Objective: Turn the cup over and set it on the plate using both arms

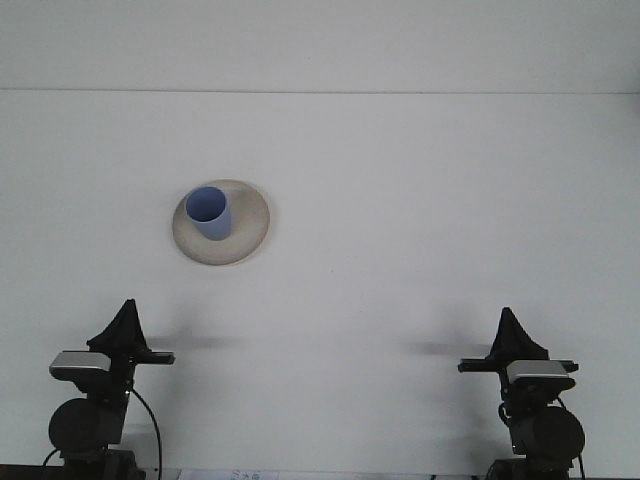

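Observation:
A blue cup [210,212] stands upright, mouth up, on a round cream plate [248,232] left of the table's middle. My left gripper [126,322] rests low at the near left, well short of the plate, pointing up the table. At the near right my right gripper [511,330] sits in a matching pose, far from the cup. Each gripper shows only as a dark pointed shape, and nothing is seen held in either.
The white table [420,200] runs back to a pale wall; its far edge is a thin line near the top. Both arm bases and cables sit along the near edge.

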